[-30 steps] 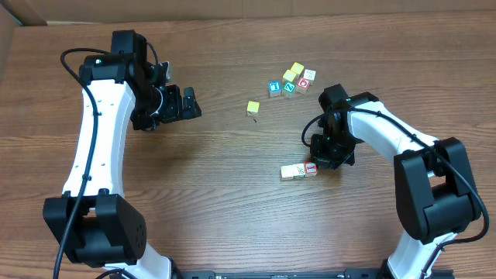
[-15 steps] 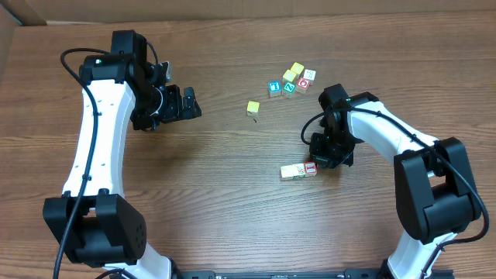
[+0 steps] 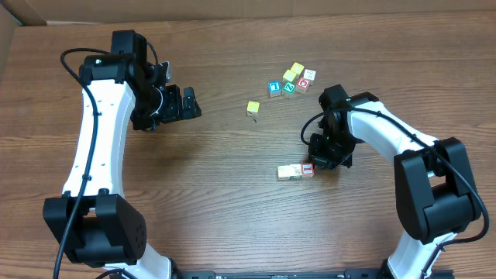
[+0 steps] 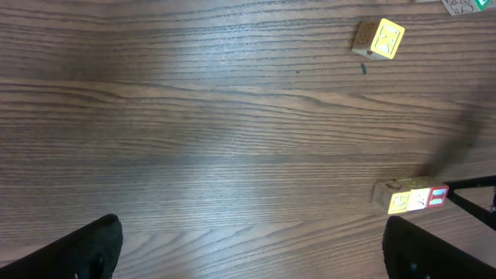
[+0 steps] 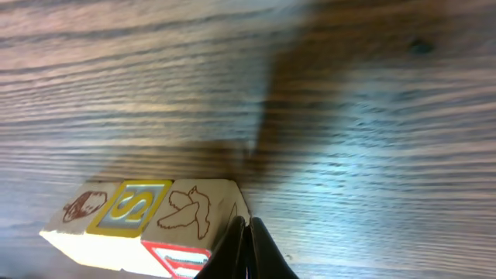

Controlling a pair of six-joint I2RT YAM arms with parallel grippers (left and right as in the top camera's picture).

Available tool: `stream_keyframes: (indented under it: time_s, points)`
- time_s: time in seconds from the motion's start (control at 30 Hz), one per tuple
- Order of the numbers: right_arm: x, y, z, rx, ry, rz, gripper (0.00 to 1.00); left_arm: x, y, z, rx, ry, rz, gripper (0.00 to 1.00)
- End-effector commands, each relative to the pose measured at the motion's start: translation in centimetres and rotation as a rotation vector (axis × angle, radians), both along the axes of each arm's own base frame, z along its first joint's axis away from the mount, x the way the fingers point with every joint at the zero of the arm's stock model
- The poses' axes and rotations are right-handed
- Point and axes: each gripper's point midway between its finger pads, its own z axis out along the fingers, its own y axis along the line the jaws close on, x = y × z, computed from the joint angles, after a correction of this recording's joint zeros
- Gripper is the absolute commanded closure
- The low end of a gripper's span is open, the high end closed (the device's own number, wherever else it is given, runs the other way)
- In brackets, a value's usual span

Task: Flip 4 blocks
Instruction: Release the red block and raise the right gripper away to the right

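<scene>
1. Wood table (image 3: 232, 209): nearest, row of blocks (image 3: 296, 171), its red-faced end against right gripper (image 5: 245, 242), fingers pressed together, empty.
2. Farther back, lone yellow block (image 3: 253, 108); left gripper (image 3: 187, 103) spread wide, empty, well apart.
3. Farthest, cluster of blocks (image 3: 292, 80).

Bright, even light from above; close views softer.
The overhead view was sharp, with only faint shadows on the bench (image 3: 232, 201). The left wrist view carried a pale glare band across the grain (its lower corners dark and out of focus). The right wrist view was blurred at the near edge, with a broad brown shadow behind the blocks (image 5: 139, 208) and bluish glare to the right.
</scene>
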Motion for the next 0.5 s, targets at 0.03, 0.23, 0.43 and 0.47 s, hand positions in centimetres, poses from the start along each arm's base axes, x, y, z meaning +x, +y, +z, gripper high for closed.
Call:
stream_keyframes:
  time_s: [0.03, 0.23, 0.43, 0.47]
  points:
    - [-0.3, 0.5, 0.9, 0.04, -0.001, -0.008, 0.96, 0.4, -0.1, 0.4, 0.005, -0.014, 0.004, 0.0]
    - [-0.7, 0.4, 1.0, 0.017, 0.04, -0.081, 0.96, 0.4, -0.1, 0.4, 0.005, -0.014, 0.004, 0.0]
    - [0.3, -0.9, 0.8, -0.032, 0.008, -0.095, 0.96, 0.4, -0.1, 0.4, 0.005, -0.014, 0.004, 0.0]
    - [0.6, -1.5, 0.9, -0.048, 0.003, -0.103, 0.96, 0.4, -0.1, 0.4, 0.005, -0.014, 0.004, 0.0]
